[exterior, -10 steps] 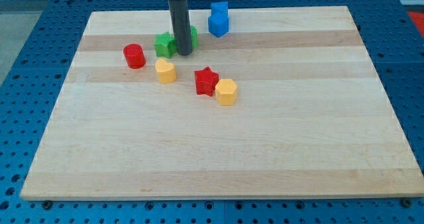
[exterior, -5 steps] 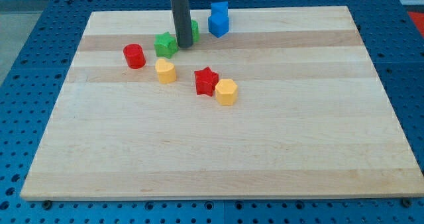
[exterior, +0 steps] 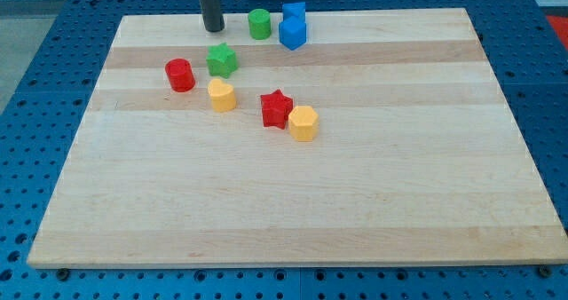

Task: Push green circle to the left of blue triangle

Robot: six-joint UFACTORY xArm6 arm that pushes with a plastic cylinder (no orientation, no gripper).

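The green circle (exterior: 259, 23) is a short green cylinder near the view's top edge of the board. It stands just left of two blue blocks: a blue triangle-like block (exterior: 292, 33) behind and a blue cube in front. My tip (exterior: 213, 29) rests on the board to the left of the green circle, with a gap between them. It is above the green star (exterior: 222, 60).
A red cylinder (exterior: 180, 75), a yellow block (exterior: 222, 95), a red star (exterior: 277, 108) and a yellow hexagon (exterior: 303, 122) lie in the board's upper middle. The wooden board (exterior: 293, 202) sits on a blue perforated table.
The green circle has moved up the view to beside the blue blocks. My tip has moved up and left, from between the green blocks to the circle's left.
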